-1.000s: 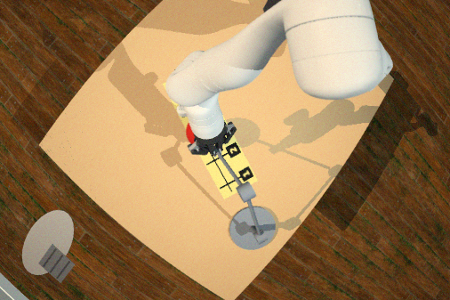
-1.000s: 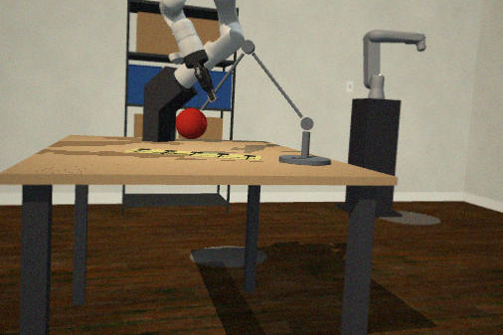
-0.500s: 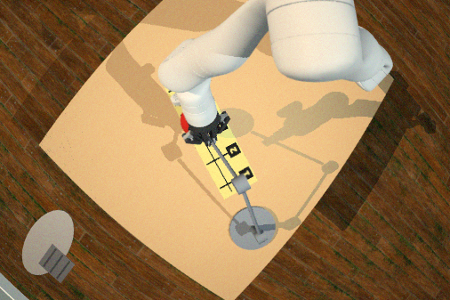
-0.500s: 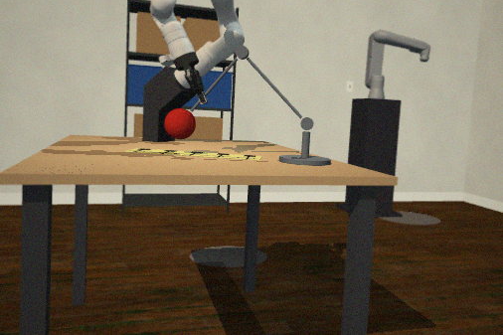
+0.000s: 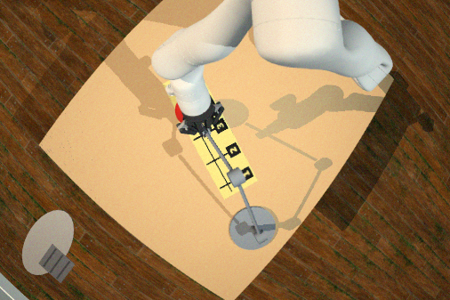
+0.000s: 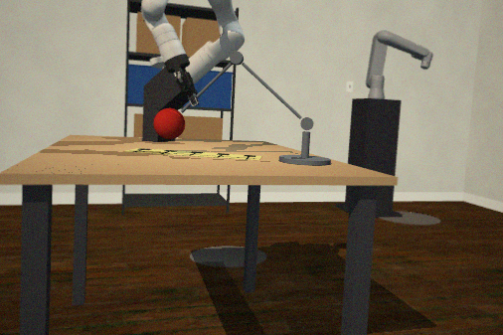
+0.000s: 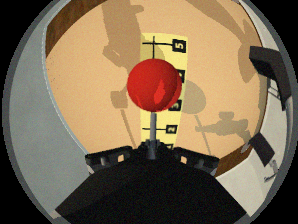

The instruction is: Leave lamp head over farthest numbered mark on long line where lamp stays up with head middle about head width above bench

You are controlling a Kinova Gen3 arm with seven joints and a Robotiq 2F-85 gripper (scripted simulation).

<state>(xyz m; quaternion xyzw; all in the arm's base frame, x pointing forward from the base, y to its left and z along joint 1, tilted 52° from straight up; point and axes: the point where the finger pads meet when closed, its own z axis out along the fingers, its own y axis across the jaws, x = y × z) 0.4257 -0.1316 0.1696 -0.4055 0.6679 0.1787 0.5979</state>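
The lamp has a round grey base (image 5: 253, 228) near the bench's front edge, a thin two-part arm with an elbow joint (image 6: 236, 58) and a red ball head (image 6: 169, 123). My gripper (image 5: 202, 127) is shut on the thin lamp arm just above the head; the side view shows it too (image 6: 191, 98). The head hangs a little above the bench over the yellow strip (image 5: 216, 154). From above the head (image 5: 179, 113) lies about at mark 4 and is mostly hidden by my wrist. In the wrist view the head (image 7: 154, 86) covers the middle of the strip.
Marks 2 (image 5: 234, 150) and 1 (image 5: 247, 173) lie toward the base. A shelf rack (image 6: 181, 96) stands behind the bench, and a second grey arm on a black pedestal (image 6: 375, 146) stands to the right. A grey disc (image 5: 47, 242) lies on the floor.
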